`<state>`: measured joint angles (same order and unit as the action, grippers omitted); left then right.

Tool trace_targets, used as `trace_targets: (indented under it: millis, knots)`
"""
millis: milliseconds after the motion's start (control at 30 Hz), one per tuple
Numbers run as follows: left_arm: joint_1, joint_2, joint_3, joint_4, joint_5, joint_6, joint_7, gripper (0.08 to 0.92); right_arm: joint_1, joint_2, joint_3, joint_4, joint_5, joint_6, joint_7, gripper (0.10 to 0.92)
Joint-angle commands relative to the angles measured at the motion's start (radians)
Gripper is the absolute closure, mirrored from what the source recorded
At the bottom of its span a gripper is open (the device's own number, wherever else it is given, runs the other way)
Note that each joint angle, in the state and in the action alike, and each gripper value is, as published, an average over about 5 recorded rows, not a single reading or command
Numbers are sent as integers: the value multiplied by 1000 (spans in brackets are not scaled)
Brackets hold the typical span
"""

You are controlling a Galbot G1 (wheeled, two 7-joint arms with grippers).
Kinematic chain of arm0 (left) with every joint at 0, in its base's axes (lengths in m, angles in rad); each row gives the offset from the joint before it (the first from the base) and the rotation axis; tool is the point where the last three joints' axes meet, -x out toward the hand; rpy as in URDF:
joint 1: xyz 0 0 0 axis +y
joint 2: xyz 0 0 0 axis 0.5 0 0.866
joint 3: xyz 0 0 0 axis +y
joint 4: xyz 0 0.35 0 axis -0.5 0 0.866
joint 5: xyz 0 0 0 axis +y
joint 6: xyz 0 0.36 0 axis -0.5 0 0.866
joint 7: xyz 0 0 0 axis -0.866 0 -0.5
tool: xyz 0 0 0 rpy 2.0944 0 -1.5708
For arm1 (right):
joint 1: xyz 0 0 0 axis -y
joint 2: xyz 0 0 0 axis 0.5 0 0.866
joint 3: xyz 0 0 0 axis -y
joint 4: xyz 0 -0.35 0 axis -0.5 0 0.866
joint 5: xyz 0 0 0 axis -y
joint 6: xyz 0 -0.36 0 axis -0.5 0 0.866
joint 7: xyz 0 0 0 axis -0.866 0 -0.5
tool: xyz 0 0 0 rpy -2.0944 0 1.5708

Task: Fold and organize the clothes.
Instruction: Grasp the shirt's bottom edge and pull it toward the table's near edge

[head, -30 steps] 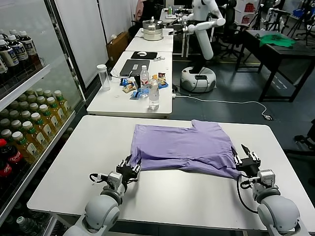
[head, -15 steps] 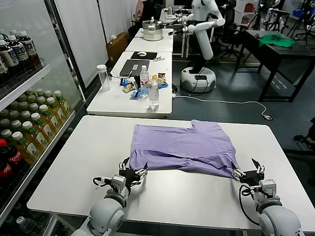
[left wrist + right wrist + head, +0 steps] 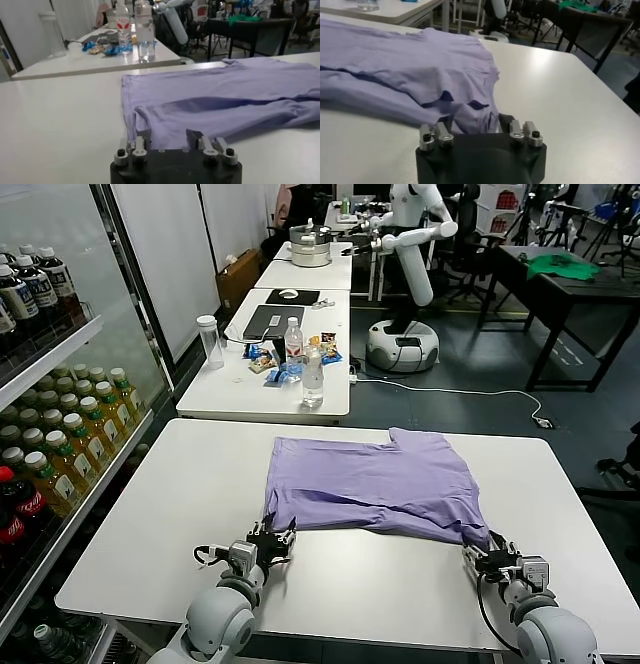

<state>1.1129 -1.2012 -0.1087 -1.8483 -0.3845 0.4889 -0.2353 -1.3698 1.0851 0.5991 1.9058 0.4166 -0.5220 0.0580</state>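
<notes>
— Material on the table?
— Soft lavender-purple T-shirt (image 3: 372, 479), one piece, matte knit, lying flat on the white table (image 3: 150, 524), near its middle. Folded over once along the near side, with a long crease and a shadowed double layer. Short sleeve bunched at the near right corner, a few small dark purple marks peeking from its folds in the right wrist view (image 3: 475, 104).

— Left gripper?
— Left gripper (image 3: 271, 540) low on the table at the shirt's near left corner. Two grey metal fingers (image 3: 141, 141) spread apart, with the hem's edge lying between them. Not clamped; parted, nothing pinched.

— Right gripper?
— Right gripper (image 3: 490, 556) at the near right corner, by the bunched sleeve. Black block body, silver screw-topped fingers (image 3: 506, 123) apart, cloth reaching in between them. Likewise parted, no grip on the fabric.

— Table surface?
— Smooth, white, rectangular, slightly glossy.

— Beyond it?
— Second white table (image 3: 230, 389) behind, holding two clear plastic water bottles (image 3: 312, 376), one tall translucent cylinder container (image 3: 210, 341), one dark laptop (image 3: 270, 319) and a scatter of small snack packets (image 3: 265, 362), count unclear. Shelves of bottled drinks (image 3: 60, 446) along the robot's left, too many to count. One white robot (image 3: 410, 264) standing far back. One green cloth (image 3: 563, 266) on a dark table (image 3: 570, 294) at the far right.
</notes>
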Motion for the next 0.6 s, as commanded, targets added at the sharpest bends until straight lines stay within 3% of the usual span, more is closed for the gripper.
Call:
trace_targets:
  millis: [33, 300, 467, 600]
  knots:
    - [-11, 5, -7, 23, -78, -18, 7, 632, 1, -20, 8, -15, 36, -6, -24, 534]
    - [-22, 18, -17, 48, -86, -30, 10, 853, 21, -48, 25, -41, 24, 12, -77, 768]
    - [2, 24, -19, 12, -70, -16, 2, 887, 20, -51, 28, -27, 14, 12, -87, 883]
    - [36, 21, -16, -50, -56, 29, -15, 886, 4, -46, 31, -3, 2, 11, -90, 906]
